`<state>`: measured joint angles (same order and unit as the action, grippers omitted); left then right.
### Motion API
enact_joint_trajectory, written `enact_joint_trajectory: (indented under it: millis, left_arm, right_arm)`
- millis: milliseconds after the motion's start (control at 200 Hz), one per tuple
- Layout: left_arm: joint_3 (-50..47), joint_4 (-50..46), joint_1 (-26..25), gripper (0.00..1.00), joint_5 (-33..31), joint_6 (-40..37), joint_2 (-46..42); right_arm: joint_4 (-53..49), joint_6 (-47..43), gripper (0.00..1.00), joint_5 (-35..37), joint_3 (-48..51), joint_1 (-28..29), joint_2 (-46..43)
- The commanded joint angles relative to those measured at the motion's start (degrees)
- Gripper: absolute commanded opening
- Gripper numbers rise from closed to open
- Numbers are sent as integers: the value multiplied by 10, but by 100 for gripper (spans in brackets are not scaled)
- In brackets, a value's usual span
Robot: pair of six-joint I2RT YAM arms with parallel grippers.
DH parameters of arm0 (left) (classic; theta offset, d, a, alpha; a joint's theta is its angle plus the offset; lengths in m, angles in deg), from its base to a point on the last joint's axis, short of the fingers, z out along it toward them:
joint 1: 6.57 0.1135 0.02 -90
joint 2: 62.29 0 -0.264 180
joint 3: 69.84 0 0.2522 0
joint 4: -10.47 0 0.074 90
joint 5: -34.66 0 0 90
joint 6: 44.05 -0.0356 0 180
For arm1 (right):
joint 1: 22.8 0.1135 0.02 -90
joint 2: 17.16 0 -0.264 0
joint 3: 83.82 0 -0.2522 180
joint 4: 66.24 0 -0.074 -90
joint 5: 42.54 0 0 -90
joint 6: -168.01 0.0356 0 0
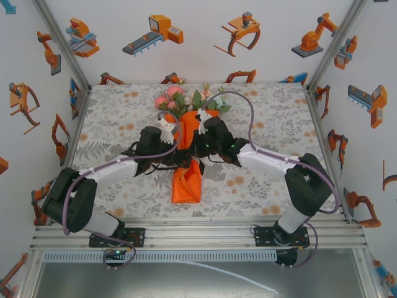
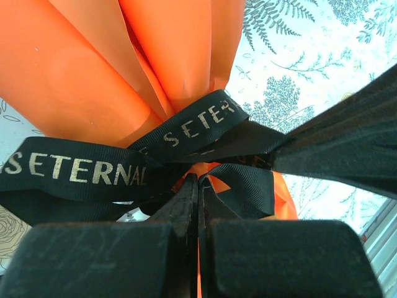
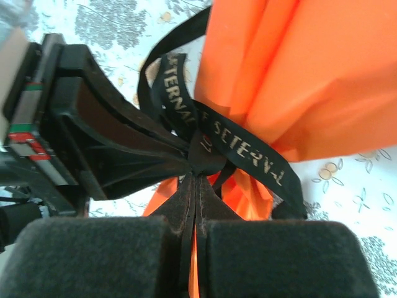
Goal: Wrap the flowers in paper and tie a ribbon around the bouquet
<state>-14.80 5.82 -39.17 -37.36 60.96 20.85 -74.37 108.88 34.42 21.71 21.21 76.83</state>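
Bouquet point(image 1: 187, 133) lies in the middle of the tabletop point(image 1: 111, 124), running from near to far. The flowers point(image 1: 180, 99) are at the far end, and the tail of the paper point(image 1: 186, 183) fans out at the near end.

On the left, the left arm stretches across to the narrow waist of the paper. The left tool point(image 2: 197, 186) has its jaws pressed together with no gap, and a fold of the ribbon point(image 2: 80, 167) is caught at the tips. The ribbon goes round the waist, where the orange folds gather. In the left wrist view, pale letters reading "ETERNAL" run along the strand that leads off to the left. More loops of ribbon bunch up right at the gathered waist.

On the right, the right tool point(image 3: 196, 183) meets the same spot, its jaws likewise closed tight on the bunched ribbon. The two tools face each other across the waist, their tips very near one another. A cloth point(image 3: 366, 186) printed with leaves shows under the paper.
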Motion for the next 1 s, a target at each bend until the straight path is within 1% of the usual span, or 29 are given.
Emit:
enact_joint_trajectory:
  millis: [0,105,225,350,411,581,621,811,991]
  left_arm:
    - [17,11,-3,0,1,13,9]
    - [19,21,-3,0,-6,24,18]
    - [18,33,-3,0,-12,35,25]
    - [14,54,-2,0,-15,47,28]
    - [12,63,-2,0,-14,51,26]
    - [10,73,-2,0,-13,56,26]
    - [10,75,-2,0,-13,57,28]
    - [11,72,-2,0,-16,58,40]
    - [14,77,-3,0,-11,59,51]
  right_arm:
    - [66,25,0,-60,12,2,0]
    - [82,37,3,-98,11,2,18]
    - [73,31,6,-115,10,4,30]
    - [37,16,11,-150,-9,5,48]
    - [22,12,15,-150,-14,6,48]
    - [37,5,36,-130,0,6,22]
    - [38,1,39,-129,0,5,17]
    - [44,3,46,-110,20,-3,-15]
    - [77,19,47,-87,70,-31,-59]
